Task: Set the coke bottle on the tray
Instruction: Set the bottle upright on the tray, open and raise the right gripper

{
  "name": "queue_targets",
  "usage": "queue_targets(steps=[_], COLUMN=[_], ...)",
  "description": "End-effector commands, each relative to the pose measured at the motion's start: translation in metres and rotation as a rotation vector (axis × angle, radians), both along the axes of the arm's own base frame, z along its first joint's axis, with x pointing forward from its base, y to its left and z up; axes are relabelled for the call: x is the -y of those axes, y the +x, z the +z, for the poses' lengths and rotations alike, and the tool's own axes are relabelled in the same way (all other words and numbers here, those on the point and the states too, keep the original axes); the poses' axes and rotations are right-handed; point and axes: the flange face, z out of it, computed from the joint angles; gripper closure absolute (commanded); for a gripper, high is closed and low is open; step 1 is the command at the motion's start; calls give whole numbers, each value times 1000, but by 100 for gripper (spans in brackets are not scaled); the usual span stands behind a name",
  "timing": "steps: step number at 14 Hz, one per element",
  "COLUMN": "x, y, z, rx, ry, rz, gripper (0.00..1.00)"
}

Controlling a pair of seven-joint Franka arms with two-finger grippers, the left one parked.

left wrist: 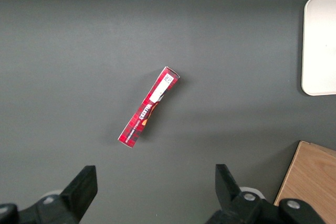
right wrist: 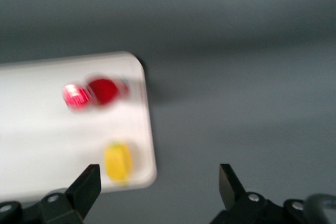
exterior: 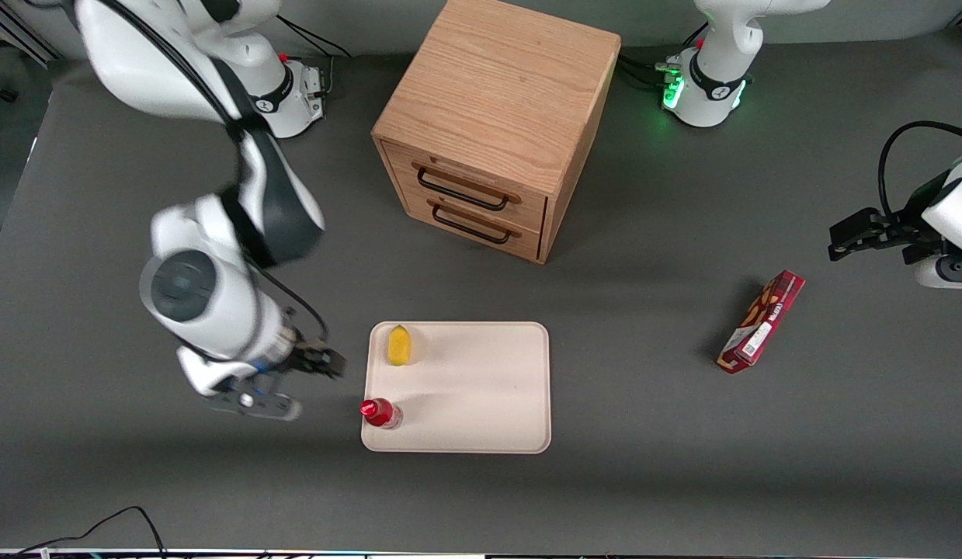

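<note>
the coke bottle (exterior: 380, 413) stands upright on the tray (exterior: 481, 404), in the corner nearest the front camera at the working arm's end, its red cap up and its clear base touching the cream surface just inside the low rim. in the right wrist view the coke bottle (right wrist: 97, 93) shows blurred, red cap and label side by side, on the tray (right wrist: 47, 135). a small yellow object (exterior: 400, 345) sits on the same tray, along the same short edge but farther from the front camera than the bottle; the two are near each other without touching. the wrist view shows that yellow object (right wrist: 118, 162) close to the tray's rounded corner.

the gripper (exterior: 314, 363) hangs over the bare grey table (exterior: 682, 466) just beside the tray's short edge, toward the working arm's end, apart from the bottle and holding nothing. its fingers (right wrist: 89, 184) are spread wide, with only grey table surface, the tray corner and the yellow object showing between them.

a wooden two-drawer cabinet (exterior: 496, 124) stands farther from the front camera than the tray, its black handles facing the tray. a red snack box (exterior: 762, 321) lies flat on the table toward the parked arm's end, well apart from the tray; in the left wrist view the red snack box (left wrist: 149, 107) lies at a slant on the grey surface
</note>
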Motion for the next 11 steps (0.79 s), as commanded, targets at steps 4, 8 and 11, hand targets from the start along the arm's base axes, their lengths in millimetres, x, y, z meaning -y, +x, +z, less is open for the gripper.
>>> queue_targets(steps=[4, 8, 11], x=[126, 165, 169], y=[-123, -147, -140], z=[100, 138, 142], rx=[-70, -35, -24], ry=[36, 91, 83], rz=[106, 88, 88], gripper=[0, 0, 0])
